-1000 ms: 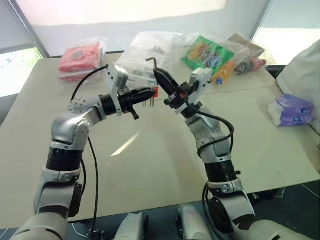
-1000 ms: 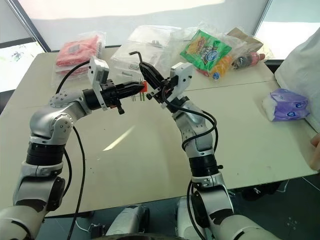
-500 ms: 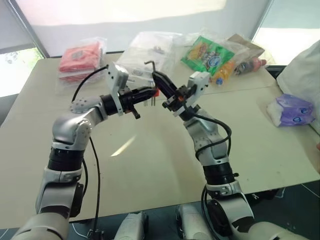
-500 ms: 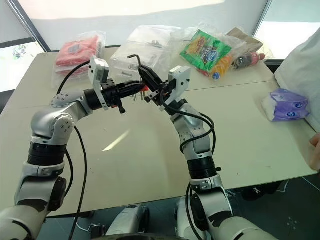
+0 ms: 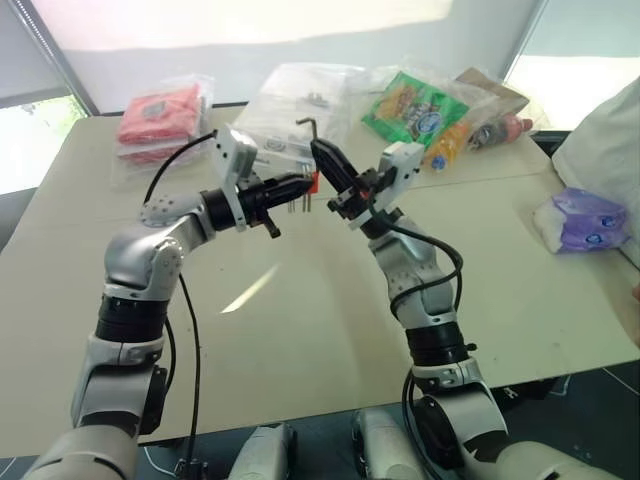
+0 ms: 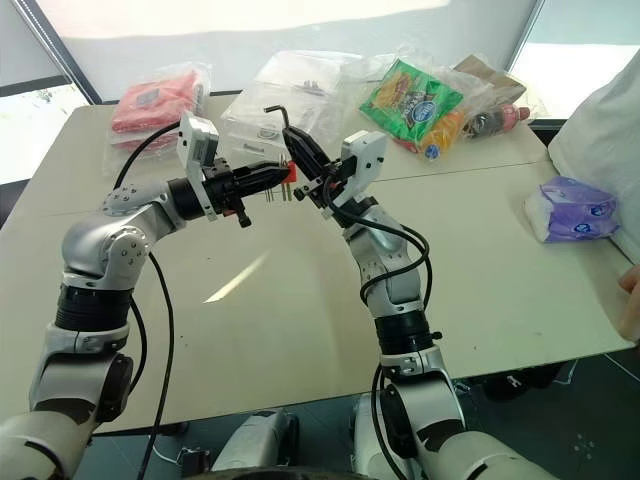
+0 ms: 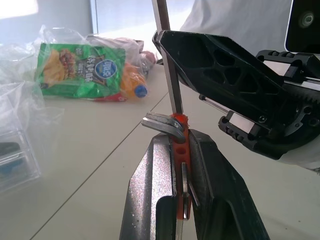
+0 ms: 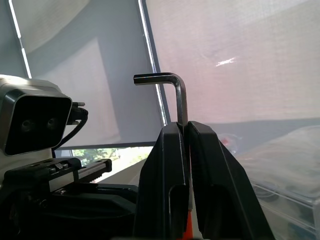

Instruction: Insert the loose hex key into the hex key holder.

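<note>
Loose hex key [image 8: 180, 100]: held upright in the right pincer [image 5: 322, 152], clamped on the long shaft with the short bent end at the top. In the left wrist view the shaft runs straight down to the top of the hex key holder [image 7: 179, 145], where its lower tip meets the orange plastic; whether it has entered a socket cannot be told.

Hex key holder: a small red-orange block clenched between the fingers of the left pincer [image 5: 305, 183], raised above the desk [image 5: 300, 320] in front of the robot, its stored keys hanging below as thin prongs.

Step in hand: seating the key's straight end into a free hole of the holder, judged as near the finish of the task.

How to do it well: the shaft should stay in line with the hole's axis, so the right wrist needs only small corrections. The left pincer should hold the block steady as a fixed target. The push should be slow, straight and along the shaft.

Risks: a tilted shaft may jam on the rim or slip down the block's side; too much force may twist the holder out of its grip.

Surroundings: clear bags [image 5: 300, 100] and a green snack packet [image 5: 412, 105] lie at the far side of the desk, well apart from the work.
</note>
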Controlling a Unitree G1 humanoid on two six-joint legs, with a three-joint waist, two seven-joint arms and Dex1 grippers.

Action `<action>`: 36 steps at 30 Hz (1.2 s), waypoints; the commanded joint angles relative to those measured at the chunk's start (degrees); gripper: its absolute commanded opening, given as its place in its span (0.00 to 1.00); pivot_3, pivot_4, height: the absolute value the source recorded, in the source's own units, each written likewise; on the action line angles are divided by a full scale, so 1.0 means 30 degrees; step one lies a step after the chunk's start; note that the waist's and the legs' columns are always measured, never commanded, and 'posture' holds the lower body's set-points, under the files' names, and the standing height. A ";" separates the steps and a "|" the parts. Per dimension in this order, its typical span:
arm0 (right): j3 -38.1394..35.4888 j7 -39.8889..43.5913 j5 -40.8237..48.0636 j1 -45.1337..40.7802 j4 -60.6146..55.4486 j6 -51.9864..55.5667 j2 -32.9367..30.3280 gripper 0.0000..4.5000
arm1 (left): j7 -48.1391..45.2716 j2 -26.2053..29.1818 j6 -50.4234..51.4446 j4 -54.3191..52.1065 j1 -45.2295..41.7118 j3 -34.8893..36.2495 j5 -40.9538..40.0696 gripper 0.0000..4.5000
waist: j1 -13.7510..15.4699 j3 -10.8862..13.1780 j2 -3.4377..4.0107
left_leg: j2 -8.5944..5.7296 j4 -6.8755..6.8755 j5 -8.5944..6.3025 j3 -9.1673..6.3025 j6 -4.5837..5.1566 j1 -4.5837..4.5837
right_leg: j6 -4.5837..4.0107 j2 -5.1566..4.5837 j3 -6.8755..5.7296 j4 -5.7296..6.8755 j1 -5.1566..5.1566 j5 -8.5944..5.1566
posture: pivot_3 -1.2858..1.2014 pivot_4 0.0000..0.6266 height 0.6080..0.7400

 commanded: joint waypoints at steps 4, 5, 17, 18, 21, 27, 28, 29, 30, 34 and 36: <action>0.0122 -0.0036 0.0017 -0.0341 -0.0493 -0.0403 0.0250 0.02 | 0.0017 0.0145 -0.0120 -0.0718 -0.0337 0.0622 -0.0299 0.00 | 0.0000 0.0000 0.0000 | 0.0000 0.0000 0.0000 0.0000 0.0000 0.0000 | 0.0000 0.0000 0.0000 0.0000 0.0000 0.0000 | 0.52 0.24 1.00; 0.0136 -0.0038 0.0021 -0.0340 -0.0499 -0.0399 0.0261 0.02 | 0.0014 0.0142 -0.0133 -0.0699 -0.0337 0.0621 -0.0293 0.00 | -0.0001 0.0000 0.0000 | 0.0000 0.0000 0.0000 0.0000 0.0000 0.0000 | 0.0000 0.0000 0.0000 0.0000 0.0000 0.0000 | 0.52 0.24 1.00; 0.0291 -0.0078 0.0092 -0.0259 -0.0749 -0.0268 0.0318 0.02 | 0.0139 0.0032 -0.0126 -0.0613 -0.0384 0.0721 -0.0358 0.00 | -0.0001 0.0000 0.0000 | 0.0000 0.0000 0.0000 -0.0001 0.0000 0.0000 | 0.0000 0.0000 0.0000 0.0000 0.0000 0.0000 | 0.52 0.24 1.00; 0.0298 -0.0070 0.0079 -0.0257 -0.0721 -0.0279 0.0315 0.02 | 0.0152 0.0025 -0.0113 -0.0622 -0.0383 0.0738 -0.0382 0.00 | -0.0001 0.0000 0.0000 | 0.0000 0.0000 0.0000 0.0001 0.0000 0.0000 | 0.0000 0.0000 0.0000 0.0000 0.0000 0.0000 | 0.52 0.24 1.00; 0.0310 -0.0061 0.0072 -0.0217 -0.0722 -0.0265 0.0295 0.02 | 0.0235 -0.0011 -0.0027 -0.0684 -0.0384 0.0814 -0.0498 0.00 | -0.0001 0.0000 0.0000 | 0.0000 0.0000 0.0000 -0.0001 0.0000 0.0000 | 0.0000 0.0000 0.0000 0.0000 0.0000 0.0000 | 0.52 0.24 1.00; 0.0350 -0.0069 0.0090 -0.0171 -0.0745 -0.0248 0.0325 0.02 | 0.0418 0.0011 0.0058 -0.0753 -0.0382 0.0845 -0.0728 0.00 | -0.0001 0.0000 0.0000 | 0.0000 0.0000 0.0000 -0.0001 0.0000 0.0000 | 0.0000 0.0000 0.0000 0.0000 0.0000 0.0000 | 0.52 0.24 1.00; 0.0357 -0.0067 0.0088 -0.0176 -0.0727 -0.0262 0.0338 0.02 | 0.0432 0.0010 0.0072 -0.0759 -0.0384 0.0849 -0.0745 0.00 | -0.0002 0.0000 0.0000 | 0.0000 0.0000 0.0000 -0.0001 0.0000 0.0000 | 0.0000 0.0000 0.0000 0.0000 0.0000 0.0000 | 0.52 0.24 1.00; 0.0360 -0.0072 0.0082 -0.0182 -0.0710 -0.0274 0.0347 0.02 | 0.0448 0.0005 0.0092 -0.0761 -0.0387 0.0858 -0.0761 0.00 | -0.0001 0.0000 0.0000 | 0.0000 0.0000 0.0000 0.0000 0.0000 0.0000 | 0.0000 0.0000 0.0000 0.0000 0.0000 0.0000 | 0.52 0.24 1.00; 0.0362 -0.0078 0.0068 -0.0186 -0.0691 -0.0288 0.0349 0.02 | 0.0460 -0.0002 0.0104 -0.0761 -0.0387 0.0867 -0.0772 0.00 | -0.0001 0.0000 0.0000 | 0.0000 0.0000 0.0000 0.0000 0.0000 0.0000 | 0.0000 0.0000 0.0000 0.0000 0.0000 0.0000 | 0.52 0.24 1.00; 0.0403 -0.0093 0.0025 -0.0105 -0.0804 -0.0234 0.0275 0.02 | 0.0532 -0.0003 0.0168 -0.0814 -0.0400 0.0922 -0.0831 0.00 | -0.0001 0.0000 0.0000 | 0.0000 0.0000 0.0000 0.0000 0.0000 0.0000 | 0.0000 0.0000 0.0000 0.0000 0.0000 0.0000 | 0.52 0.24 1.00; 0.0466 -0.0049 0.0042 0.0048 -0.0973 -0.0074 0.0173 0.02 | 0.0558 -0.0014 0.0160 -0.0808 -0.0429 0.0930 -0.0830 0.00 | 0.0000 0.0000 0.0000 | 0.0000 0.0000 0.0000 -0.0001 0.0000 0.0000 | 0.0000 0.0000 0.0000 0.0000 0.0000 0.0000 | 0.52 0.24 1.00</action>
